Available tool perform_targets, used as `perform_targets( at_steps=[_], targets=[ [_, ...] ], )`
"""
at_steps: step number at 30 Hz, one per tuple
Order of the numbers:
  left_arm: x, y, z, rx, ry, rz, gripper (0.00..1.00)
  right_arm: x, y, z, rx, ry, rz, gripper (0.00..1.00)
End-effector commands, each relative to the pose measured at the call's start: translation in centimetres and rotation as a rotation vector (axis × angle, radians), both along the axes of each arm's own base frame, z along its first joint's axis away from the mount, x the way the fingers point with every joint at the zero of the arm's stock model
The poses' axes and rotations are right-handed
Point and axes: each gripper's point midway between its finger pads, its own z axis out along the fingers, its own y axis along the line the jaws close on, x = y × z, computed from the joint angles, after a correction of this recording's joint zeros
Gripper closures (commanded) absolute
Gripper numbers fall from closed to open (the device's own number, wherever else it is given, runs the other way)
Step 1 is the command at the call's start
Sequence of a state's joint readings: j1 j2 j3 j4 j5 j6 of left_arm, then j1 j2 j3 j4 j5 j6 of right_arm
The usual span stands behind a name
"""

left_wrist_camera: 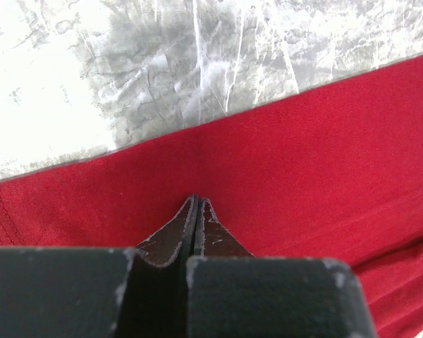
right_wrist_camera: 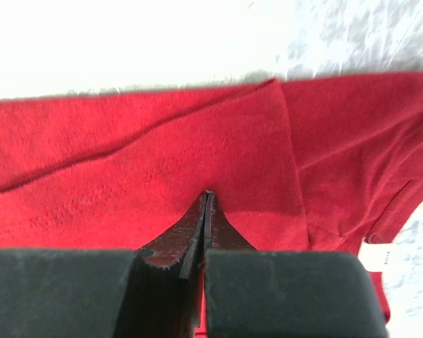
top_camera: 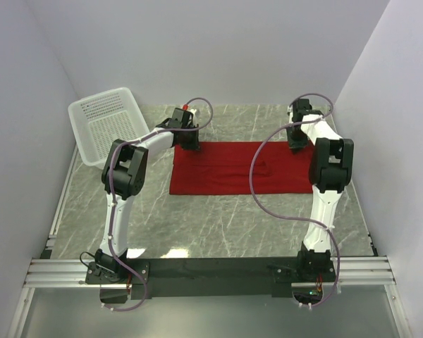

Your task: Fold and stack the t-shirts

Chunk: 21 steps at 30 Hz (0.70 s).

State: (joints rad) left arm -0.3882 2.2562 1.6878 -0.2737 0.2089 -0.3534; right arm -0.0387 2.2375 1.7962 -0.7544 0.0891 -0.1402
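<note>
Jaws of the left gripper (top_camera: 189, 143) and right gripper (top_camera: 295, 146) sat closed together at the upper corners of the red t-shirt (top_camera: 233, 169), spread as a flat band mid-frame, likely pinching its far edge for folding

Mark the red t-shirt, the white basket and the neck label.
red t-shirt (top_camera: 215, 172): top external view, middle of the spread cloth.
white basket (top_camera: 109, 130): top external view, bare mesh floor.
neck label (right_wrist_camera: 378, 256): right wrist view, centre of the white tag.

left claw (left_wrist_camera: 197, 205) closed | right claw (right_wrist_camera: 207, 198) closed | both arms extended forward
</note>
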Motion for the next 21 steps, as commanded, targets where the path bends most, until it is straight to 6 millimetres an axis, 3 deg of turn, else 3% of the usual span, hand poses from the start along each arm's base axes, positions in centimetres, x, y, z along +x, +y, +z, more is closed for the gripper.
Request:
perform_targets(
  at_steps=[1, 11, 13, 21],
  targets=[
    [-0.4, 1.8, 0.1, 0.027, 0.02, 0.049, 0.99, 0.7, -0.4, 0.3, -0.054, 0.01, 0.0, 1.0],
    [-2.5, 3.6, -0.6, 0.029, 0.068, 0.095, 0.99, 3.2, 0.3, 0.0, -0.078, 0.001, 0.042, 1.0],
    [-2.9, 3.9, -0.6, 0.027, 0.072, 0.103, 1.0, 3.9, 1.8, 0.3, -0.086, -0.015, 0.076, 1.0],
    [-5.3, 4.9, -0.5, 0.005, 0.119, 0.156, 0.99, 7.5, 4.5, 1.2, -0.124, -0.099, 0.156, 1.0]
  ],
)
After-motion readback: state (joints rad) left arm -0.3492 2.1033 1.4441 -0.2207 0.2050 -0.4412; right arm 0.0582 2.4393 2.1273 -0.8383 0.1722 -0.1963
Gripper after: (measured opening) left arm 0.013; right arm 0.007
